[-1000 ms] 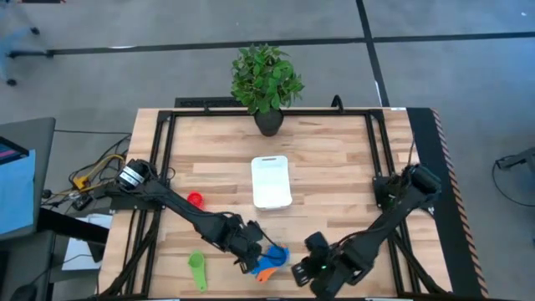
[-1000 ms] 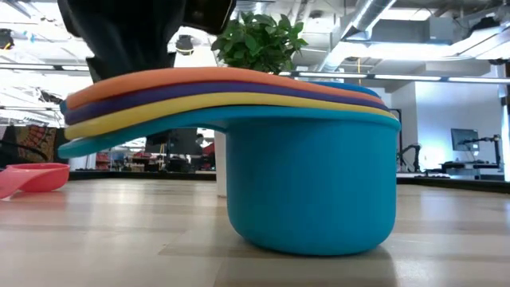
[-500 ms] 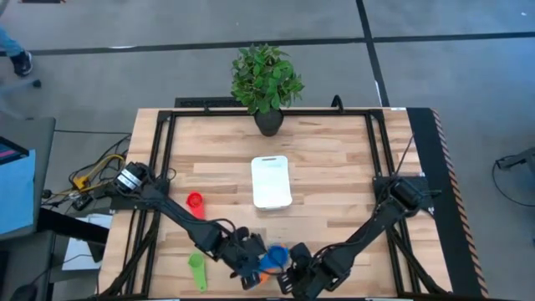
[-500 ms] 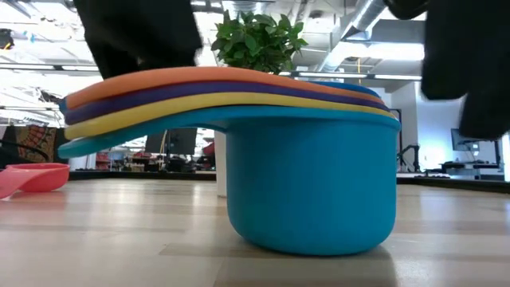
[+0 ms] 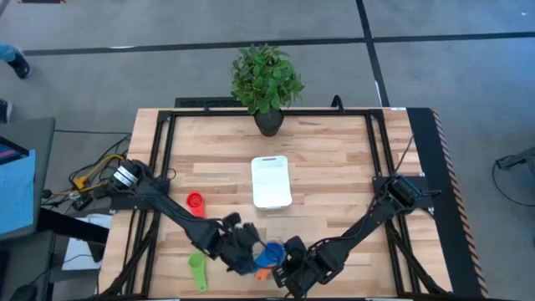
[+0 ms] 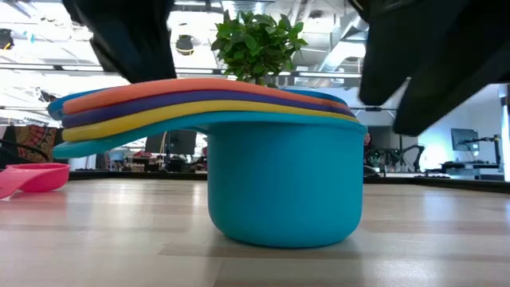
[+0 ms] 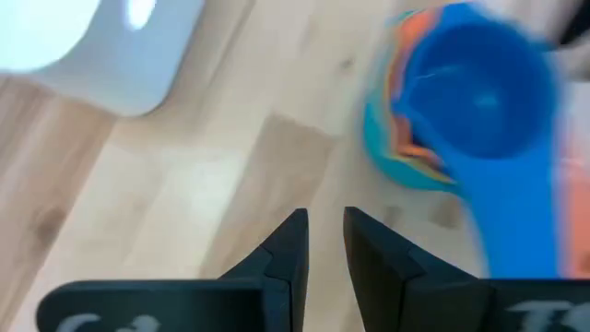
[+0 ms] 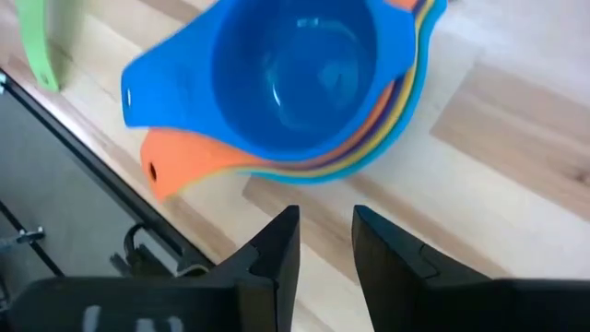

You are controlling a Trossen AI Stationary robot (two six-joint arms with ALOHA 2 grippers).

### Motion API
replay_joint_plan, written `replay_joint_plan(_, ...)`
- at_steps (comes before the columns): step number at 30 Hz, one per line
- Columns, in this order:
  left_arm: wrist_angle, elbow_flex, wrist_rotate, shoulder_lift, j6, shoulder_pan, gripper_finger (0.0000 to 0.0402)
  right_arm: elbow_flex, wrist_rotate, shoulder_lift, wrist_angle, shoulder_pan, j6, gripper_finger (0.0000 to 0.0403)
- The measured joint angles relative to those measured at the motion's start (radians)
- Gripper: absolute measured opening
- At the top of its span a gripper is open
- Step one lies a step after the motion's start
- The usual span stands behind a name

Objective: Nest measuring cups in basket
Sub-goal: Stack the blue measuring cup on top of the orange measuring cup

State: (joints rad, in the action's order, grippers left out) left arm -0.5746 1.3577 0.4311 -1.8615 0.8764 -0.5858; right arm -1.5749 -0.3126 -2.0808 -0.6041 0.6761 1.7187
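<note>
Left pincer (image 7: 323,242) empty beside nested cups (image 5: 269,254), right pincer (image 8: 324,242) opposite

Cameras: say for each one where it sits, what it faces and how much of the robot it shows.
High: overhead, straight down; both arms, white basket, plant.
Low: tabletop level, facing the stacked cups; dark arm parts above.
Left wrist: on the left arm, facing the table; its fingers, cups, basket corner.
Right wrist: on the right arm; its fingers, cups.
Shared: every view shows the stack.
</note>
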Motion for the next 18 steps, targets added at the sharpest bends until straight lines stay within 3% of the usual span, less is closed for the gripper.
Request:
replay_joint_plan(4,0.041,-0.027,-0.107,-0.053,0.024,0.020,0.0059,0.000,0.000,0.000,0.003,-0.001,0.000,0.0125)
replay_joint_plan(9,0.208,-0.027,-0.239,-0.105,0.011,-0.001,0.0059,0.000,0.002,0.000,0.016,-0.001,0.000,0.0125)
replay_joint_plan(18,0.329,-0.025,-0.271,-0.095,0.011,-0.012,0.0059,0.000,0.004,0.000,0.014,-0.018,-0.014,0.0127)
